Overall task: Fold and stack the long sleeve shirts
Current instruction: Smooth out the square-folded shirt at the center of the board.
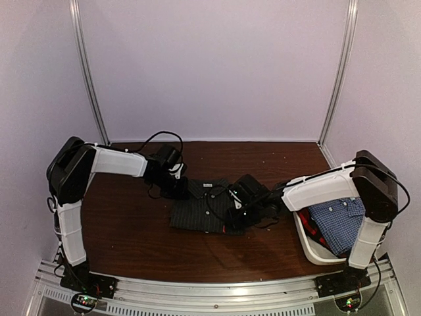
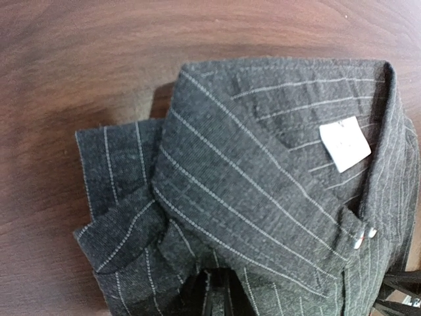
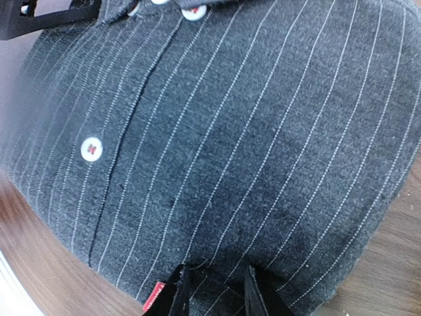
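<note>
- The black shirt (image 1: 200, 212) lies folded mid-table, with its collar at the far side.
- The left gripper (image 2: 214, 295) is pinched almost shut on cloth just beside the collar, at the far-left corner.
- The right gripper (image 3: 216, 291), with its jaws narrowly parted, is opening over the folded near-right edge.
- The two grippers are diagonally opposite, so the next lift or fold likely turns on that diagonal. The tub (image 1: 308, 249) lies to the right, nearer the right arm.

Dark wooden table (image 1: 131, 230), pale lilac walls (image 1: 210, 66)

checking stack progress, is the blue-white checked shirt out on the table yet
No, the blue-white checked cloth shirt lies inside the white plastic tub.
</note>
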You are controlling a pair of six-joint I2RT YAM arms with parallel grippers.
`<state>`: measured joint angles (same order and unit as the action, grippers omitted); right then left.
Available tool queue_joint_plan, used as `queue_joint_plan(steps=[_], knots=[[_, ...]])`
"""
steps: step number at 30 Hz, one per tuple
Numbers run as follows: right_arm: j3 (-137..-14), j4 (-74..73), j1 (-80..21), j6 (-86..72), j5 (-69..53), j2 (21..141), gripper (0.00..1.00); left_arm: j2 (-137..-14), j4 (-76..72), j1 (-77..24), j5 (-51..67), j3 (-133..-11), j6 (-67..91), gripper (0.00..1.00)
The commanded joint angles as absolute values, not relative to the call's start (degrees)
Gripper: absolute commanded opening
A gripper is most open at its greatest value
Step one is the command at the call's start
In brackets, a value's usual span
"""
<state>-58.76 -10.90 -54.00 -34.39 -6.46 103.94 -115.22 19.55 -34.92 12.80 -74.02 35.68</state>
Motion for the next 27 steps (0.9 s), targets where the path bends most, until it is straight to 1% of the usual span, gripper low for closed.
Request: queue_joint_plan(steps=[1,6,12,15,20,24,27], knots=[[-60.15,-13.22,-54.22,-33.75,-5.22,99.52,0.31,-112.19,21.04,-34.54,10.76,-77.27,35.02,0.11],[-64.44,-15.38,-53.81,-32.01,-3.35,97.90,0.34,-106.85,22.68,-34.54,11.20,-76.40,34.96,0.14],[-68.51,-15.76,-50.21,-30.14,-3.56,100.71,0.35,-102.91,21.37,-34.54,12.93,-71.39,36.47,0.14],[-69.22,-14.80,-47.73,-29.23,-3.76,102.12,0.38,-102.38,21.75,-34.54,11.70,-70.49,36.52,0.17],[-69.55,-11.48,-42.79,-29.35,-8.43,106.26,0.37,-101.95,21.42,-34.22,10.99,-69.03,36.76,0.20],[-69.24,-9.96,-40.88,-29.34,-9.78,108.97,0.36,-101.83,20.72,-33.81,10.98,-67.41,37.16,0.26],[-68.23,-9.93,-40.07,-29.31,-9.85,110.46,0.33,-101.86,20.30,-33.13,11.21,-66.07,37.35,0.29]])
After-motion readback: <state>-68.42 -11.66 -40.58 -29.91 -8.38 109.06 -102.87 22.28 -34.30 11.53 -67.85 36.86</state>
